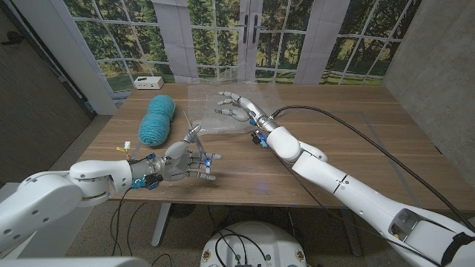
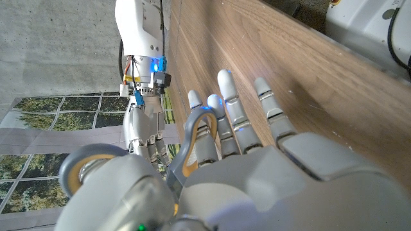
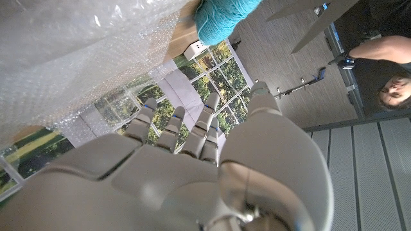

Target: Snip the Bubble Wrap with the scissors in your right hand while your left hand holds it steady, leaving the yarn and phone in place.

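Outward from the fingers [image 2: 228,96] of the left hand [image 1: 182,159]: mostly straight and spread, yet carrying the scissors [image 1: 194,135] by the grey handle loops, blades raised toward the Bubble Wrap [image 1: 204,100]. Contrary to the task wording, so cutting from the left. Right hand [image 1: 234,107] spread apart above the clear sheet, gripping nothing, not touching it.

To cut well:
- Bring the blades to the sheet's near edge, just beside the right hand.
- Keep the wrap taut.
- Steer well away from the teal yarn [image 1: 157,119] lying beside the sheet.

White box [image 1: 148,82] at the far corner; cannot tell whether the phone. Containers: none to note.
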